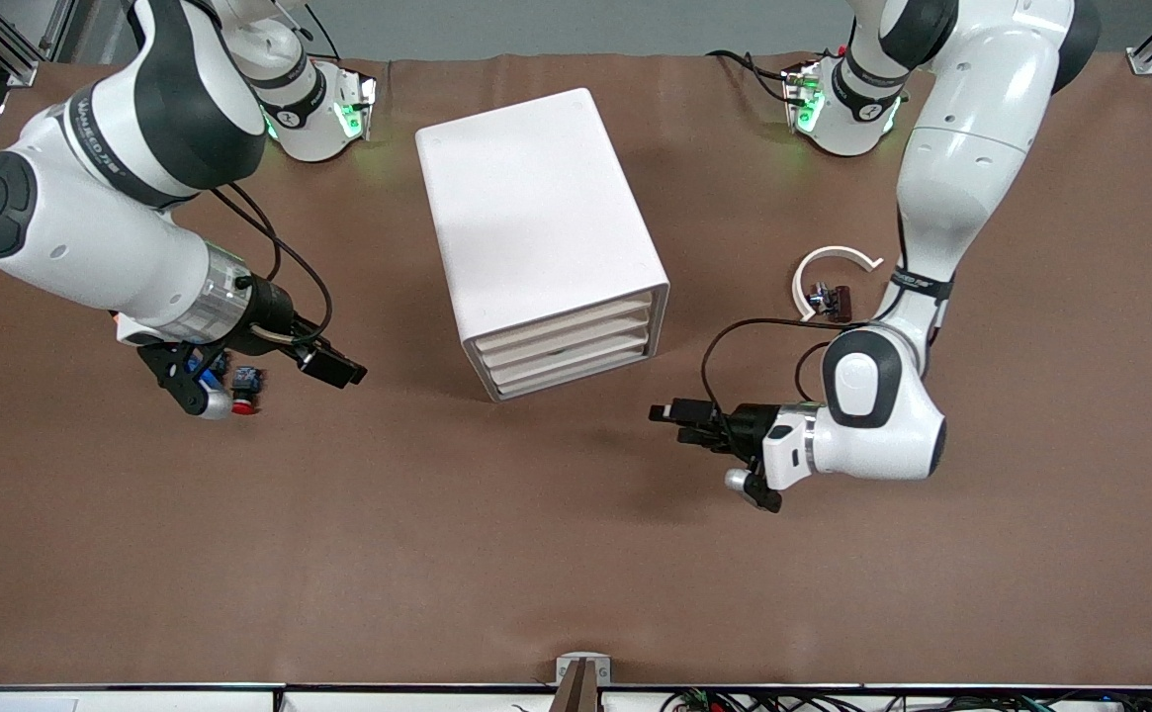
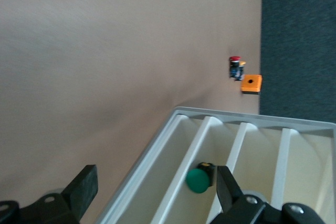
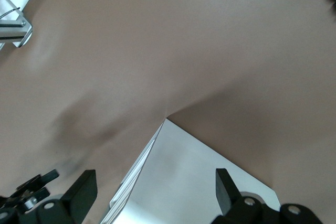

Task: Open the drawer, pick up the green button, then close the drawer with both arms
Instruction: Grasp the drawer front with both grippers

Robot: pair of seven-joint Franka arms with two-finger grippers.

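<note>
We count one white cabinet (image 1: 526,198) on the table (image 1: 536,554), with four like fronts. All four look pushed in, so the bottommost, the drawer (image 1: 576,371), is not yet opened. We see one green button (image 2: 198,180) through the gaps between those fronts. It seems to lie in the second tray from the bottom, though we cannot be sure which.

There are two arms. The left gripper (image 2: 155,187) hangs low in front of the cabinet's fronts with its jaws apart and empty. The right gripper (image 3: 155,187) is beside the cabinet toward the right arm's end, its jaws also apart and empty.

We also count one red-capped button (image 1: 242,394) under that gripper, one orange block (image 2: 252,84) next to it, and one white curved piece (image 1: 833,267) beside the cabinet toward the left arm's end.

Our worries:
- The fronts sit close together, so a jaw could hook a middle one.
- The cabinet looks light, and a pull may drag the whole box unless the other arm braces it.
- A sharp tug could send the button rolling inside the tray.
- The red button could be taken for the green one.
</note>
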